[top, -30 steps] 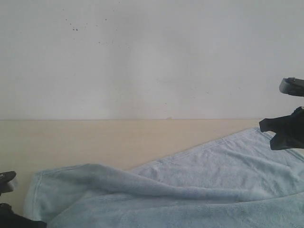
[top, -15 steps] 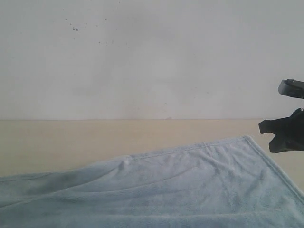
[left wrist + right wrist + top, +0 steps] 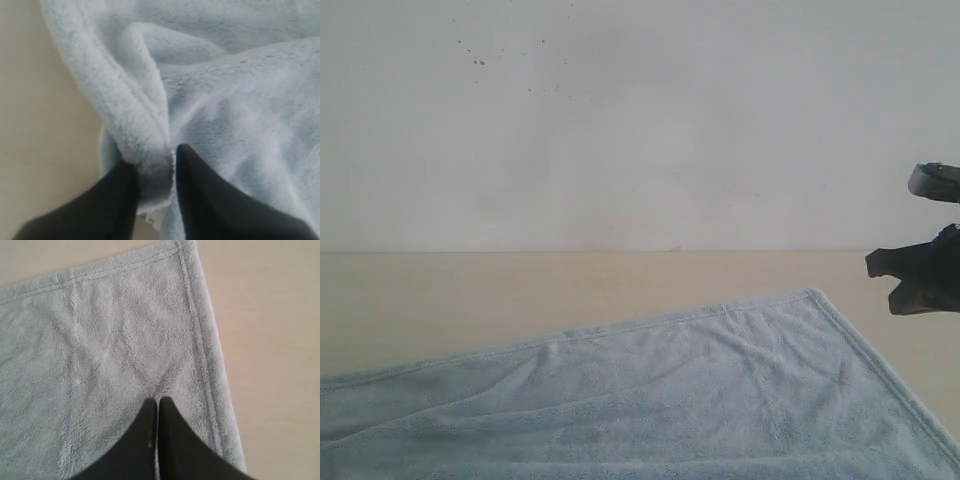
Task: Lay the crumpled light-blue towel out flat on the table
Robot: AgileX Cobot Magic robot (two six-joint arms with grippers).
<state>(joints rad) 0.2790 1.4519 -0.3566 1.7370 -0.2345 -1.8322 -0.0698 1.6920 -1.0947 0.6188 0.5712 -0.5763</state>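
Observation:
The pale-blue towel [image 3: 700, 390] lies spread across the beige table [image 3: 520, 290], with shallow creases on its left part and its far right corner near the black end of my right arm [image 3: 920, 280]. My left gripper [image 3: 152, 162] is opening around a bunched fold of the towel's [image 3: 240, 100] hemmed edge; it is out of the exterior view. My right gripper [image 3: 158, 401] is shut with its fingers pressed together and nothing between them. It sits over the towel [image 3: 100, 340] just inside the stitched hem, near a corner.
A white wall [image 3: 640, 120] rises behind the table's far edge. Bare table shows beyond the towel's hem in the left wrist view [image 3: 40, 125] and in the right wrist view [image 3: 270, 340].
The raised fold at the towel's left has been pulled out flat. The whole towel has slid left, its far right corner moving away from the right gripper. The left gripper has left the exterior view.

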